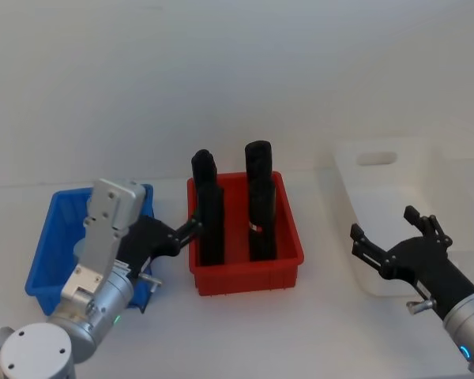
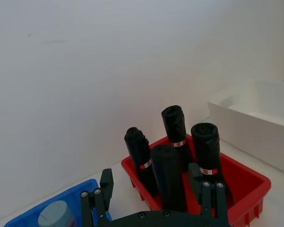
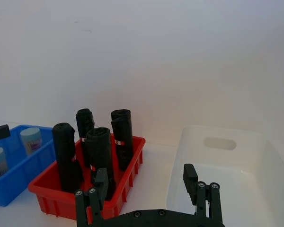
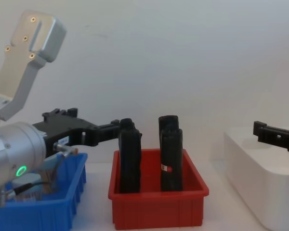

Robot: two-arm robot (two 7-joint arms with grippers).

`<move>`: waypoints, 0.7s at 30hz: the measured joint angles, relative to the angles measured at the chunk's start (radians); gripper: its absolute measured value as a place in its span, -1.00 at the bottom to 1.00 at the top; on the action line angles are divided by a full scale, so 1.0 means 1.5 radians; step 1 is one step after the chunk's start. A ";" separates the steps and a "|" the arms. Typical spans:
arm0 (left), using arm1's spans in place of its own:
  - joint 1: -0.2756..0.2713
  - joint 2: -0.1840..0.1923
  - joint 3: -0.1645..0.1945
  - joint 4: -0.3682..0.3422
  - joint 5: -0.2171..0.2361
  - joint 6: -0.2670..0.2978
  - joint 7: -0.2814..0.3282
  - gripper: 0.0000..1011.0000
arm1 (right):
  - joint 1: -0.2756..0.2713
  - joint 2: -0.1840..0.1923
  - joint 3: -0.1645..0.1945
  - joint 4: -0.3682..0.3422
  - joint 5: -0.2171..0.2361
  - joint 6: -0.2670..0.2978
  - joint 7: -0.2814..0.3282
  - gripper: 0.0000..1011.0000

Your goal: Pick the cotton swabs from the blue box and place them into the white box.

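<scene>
Hovering spread (empty): left hand [image 2: 150,176] by blue box [image 1: 41,253], right hand [image 1: 383,223] over white box [image 1: 365,197].

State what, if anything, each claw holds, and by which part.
Nothing is held. The left claw is open beside the blue box, where the cotton swabs sit; the right claw is open by the white box.

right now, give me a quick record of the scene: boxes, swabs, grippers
blue box: on robot's left, holds two jars of cotton swabs
white box: on robot's right, no jar seen inside
red bin: between the two boxes, four upright black rolls
left gripper: open, empty, raised by the blue box's side nearest the red bin
right gripper: open, empty, at the white box's near edge
</scene>
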 joint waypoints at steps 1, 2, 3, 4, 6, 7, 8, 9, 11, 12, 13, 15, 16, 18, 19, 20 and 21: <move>-0.002 0.001 -0.004 0.005 -0.006 0.002 0.002 0.99 | 0.000 0.000 0.000 0.000 0.000 0.000 0.000 0.98; -0.003 0.002 -0.006 0.008 -0.008 0.003 0.002 0.99 | 0.000 0.000 0.000 0.000 0.000 0.000 0.000 0.98; -0.003 0.002 -0.008 0.011 -0.011 0.005 0.003 0.99 | 0.000 0.000 0.000 0.000 0.000 0.000 0.000 0.98; -0.005 0.003 -0.011 0.016 -0.016 0.007 0.004 0.99 | 0.000 0.000 0.000 0.000 0.000 0.000 0.000 0.98; -0.007 0.004 -0.016 0.023 -0.021 0.009 0.006 0.99 | 0.000 0.000 0.000 0.000 0.000 0.000 0.000 0.98; -0.007 0.005 -0.017 0.024 -0.024 0.010 0.007 0.99 | 0.000 0.000 0.000 0.000 0.000 0.000 0.000 0.98; -0.009 0.006 -0.021 0.031 -0.029 0.012 0.008 0.99 | 0.000 0.000 0.000 0.000 0.000 0.000 0.000 0.98; -0.010 0.007 -0.023 0.033 -0.032 0.013 0.009 0.99 | 0.000 0.000 0.000 0.000 0.000 0.000 0.000 0.98; -0.012 0.009 -0.029 0.043 -0.040 0.016 0.010 0.99 | 0.000 0.000 0.000 0.000 0.000 0.000 0.000 0.98; -0.013 0.009 -0.031 0.046 -0.044 0.018 0.011 0.99 | 0.000 0.000 0.000 0.000 0.000 0.000 0.000 0.98; -0.015 0.010 -0.035 0.053 -0.049 0.020 0.011 0.99 | 0.000 0.000 0.000 0.000 0.000 0.000 0.000 0.98; -0.016 0.011 -0.038 0.059 -0.055 0.021 0.011 0.99 | 0.000 0.000 0.000 0.000 0.000 0.000 0.000 0.98; -0.018 0.012 -0.042 0.066 -0.061 0.023 0.011 0.99 | 0.000 0.000 0.000 0.000 0.000 0.000 0.000 0.98; -0.020 0.013 -0.045 0.073 -0.066 0.025 0.011 0.99 | 0.000 0.000 0.000 0.000 0.000 0.000 0.000 0.98; -0.021 0.013 -0.046 0.076 -0.069 0.026 0.011 0.99 | 0.000 0.000 0.000 0.000 0.000 0.000 0.000 0.98; -0.023 0.013 -0.049 0.084 -0.073 0.028 0.010 0.99 | 0.000 0.000 0.000 0.000 0.000 0.000 0.000 0.98; -0.024 0.013 -0.051 0.087 -0.075 0.030 0.010 0.99 | 0.000 0.000 0.000 0.000 0.000 0.000 0.000 0.98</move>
